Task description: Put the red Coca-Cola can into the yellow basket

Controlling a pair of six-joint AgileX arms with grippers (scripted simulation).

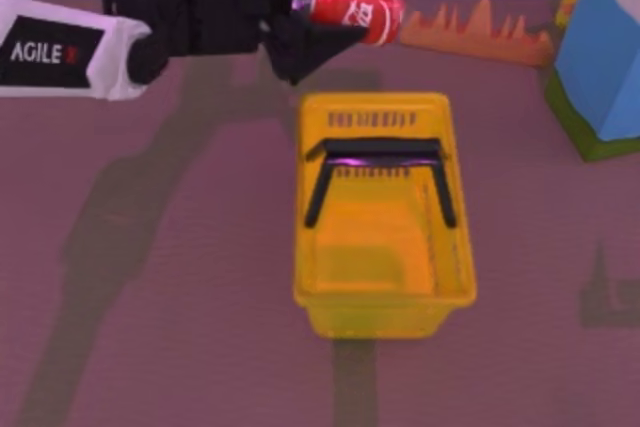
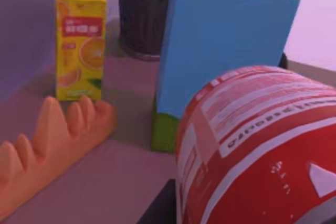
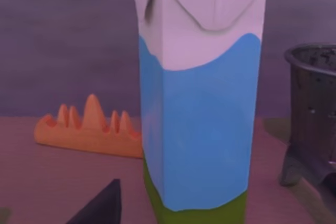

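Observation:
The red Coca-Cola can (image 1: 352, 5) lies on its side in the air, with my left gripper (image 1: 318, 25) shut on it. It hangs just beyond the far rim of the yellow basket (image 1: 380, 103), slightly to that rim's left. The basket stands mid-table with its black handle (image 1: 380, 152) folded across the opening and nothing showing inside. In the left wrist view the can (image 2: 257, 150) fills the near corner, beside one dark finger (image 2: 160, 208). My right gripper is out of the top view; both its dark fingers show in its wrist view.
An orange spiked rack (image 1: 478, 32) lies at the back, right of the can. A tall blue-and-white carton (image 1: 605, 57) stands at the right edge. A yellow juice box (image 2: 80, 43) and a dark metal bin (image 2: 144, 11) stand behind them.

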